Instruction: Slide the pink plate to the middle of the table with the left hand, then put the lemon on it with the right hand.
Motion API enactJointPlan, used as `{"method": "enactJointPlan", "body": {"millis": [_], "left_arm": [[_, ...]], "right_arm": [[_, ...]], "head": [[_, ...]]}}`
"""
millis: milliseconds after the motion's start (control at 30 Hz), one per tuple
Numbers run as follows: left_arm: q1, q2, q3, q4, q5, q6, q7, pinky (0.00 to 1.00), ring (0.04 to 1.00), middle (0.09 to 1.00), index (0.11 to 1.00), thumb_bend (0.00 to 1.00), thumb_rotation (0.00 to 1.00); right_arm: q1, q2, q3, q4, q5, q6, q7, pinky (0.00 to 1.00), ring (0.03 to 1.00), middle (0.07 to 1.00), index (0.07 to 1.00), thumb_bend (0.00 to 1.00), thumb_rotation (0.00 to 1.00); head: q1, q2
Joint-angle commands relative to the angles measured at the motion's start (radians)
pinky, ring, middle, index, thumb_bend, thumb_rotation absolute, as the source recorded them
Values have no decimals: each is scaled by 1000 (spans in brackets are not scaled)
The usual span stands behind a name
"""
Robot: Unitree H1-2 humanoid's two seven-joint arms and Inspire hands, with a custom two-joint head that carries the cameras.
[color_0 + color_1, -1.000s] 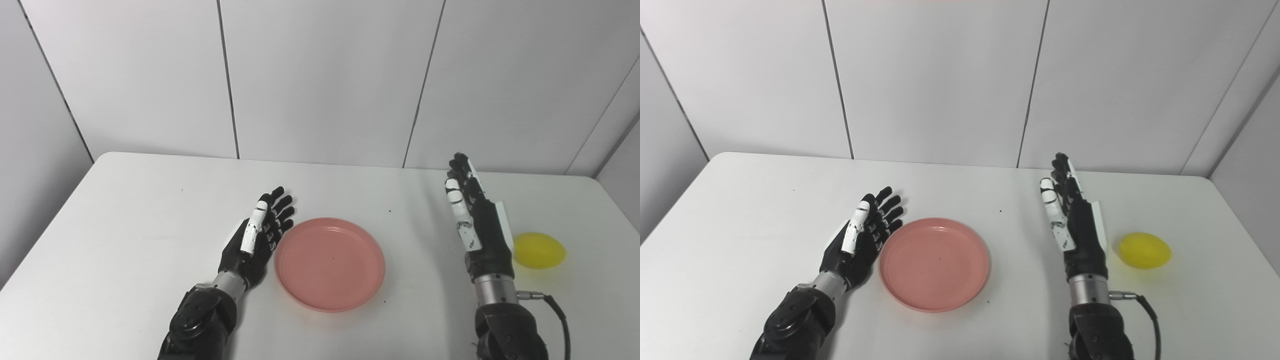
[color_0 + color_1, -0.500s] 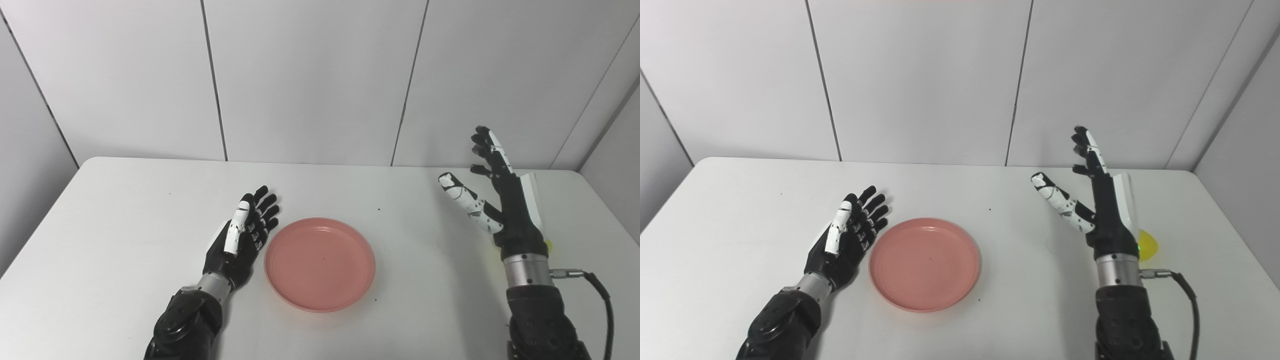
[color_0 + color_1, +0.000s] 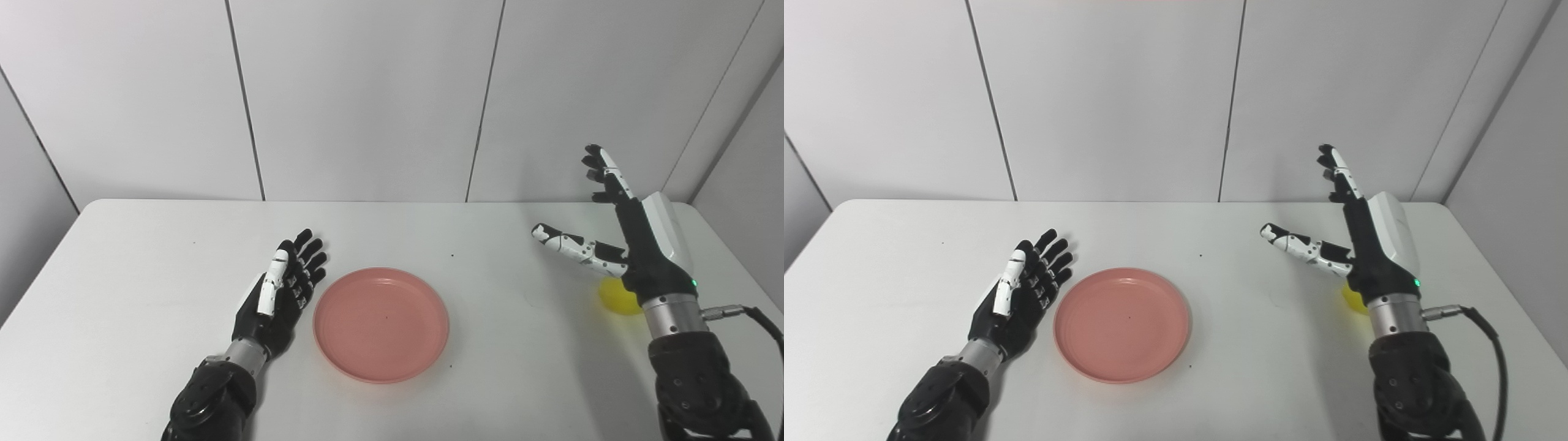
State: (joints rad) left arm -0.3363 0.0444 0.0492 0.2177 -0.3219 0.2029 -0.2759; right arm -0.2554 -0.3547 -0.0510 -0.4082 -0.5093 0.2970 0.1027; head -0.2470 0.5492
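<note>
Left eye view: left hand [image 3: 278, 297] lying open beside plate [image 3: 381, 323], mid-table; right hand [image 3: 618, 245] spreading empty over lemon [image 3: 617, 297] near right edge, readying grasp.

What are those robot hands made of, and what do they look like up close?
Both the left robot hand and the right robot hand are black with white thumbs. Silver metal wrist cuffs join them to chunky black forearms. The right one carries a white back plate, a small green light and a black cable.

White table [image 3: 141, 257] (a few dark specks), grey panelled wall [image 3: 367, 92] behind
</note>
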Motion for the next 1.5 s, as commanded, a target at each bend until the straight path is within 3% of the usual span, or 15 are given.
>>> {"method": "enactJointPlan", "body": {"millis": [0,167,233,400,933,1167,1467], "left_arm": [[7,16,4,28,6,14,2,1000,985,985,974,428,1000],[7,25,5,35,3,8,-7,1000,984,984,973,445,1000],[5,27,8,41,1,4,-9,1000,987,985,974,450,1000],[0,33,13,51,-1,1,-13,1000,984,984,972,451,1000],[-3,53,23,45,-16,15,-26,1000,990,986,970,434,1000],[-5,60,19,39,-13,20,-19,1000,986,983,968,432,1000],[-7,67,24,45,-25,25,-28,1000,988,985,973,429,1000]], "right_arm": [[-31,-45,-12,-37,-19,23,24,807,879,901,942,816,575],[-20,-100,-31,-42,0,43,85,818,890,913,944,875,500],[-15,-119,-42,-40,10,46,105,819,890,912,935,920,416],[-4,-166,-54,-30,17,52,138,835,897,917,935,943,389],[19,-259,-60,19,21,95,219,837,901,922,931,1000,412],[19,-308,-38,91,22,55,238,815,875,901,917,1000,385],[19,-328,-26,124,25,129,261,836,887,903,921,1000,339]], "head": [[-4,0],[-12,0],[-14,1],[-22,1],[-46,10],[-51,15],[-58,23]]}}
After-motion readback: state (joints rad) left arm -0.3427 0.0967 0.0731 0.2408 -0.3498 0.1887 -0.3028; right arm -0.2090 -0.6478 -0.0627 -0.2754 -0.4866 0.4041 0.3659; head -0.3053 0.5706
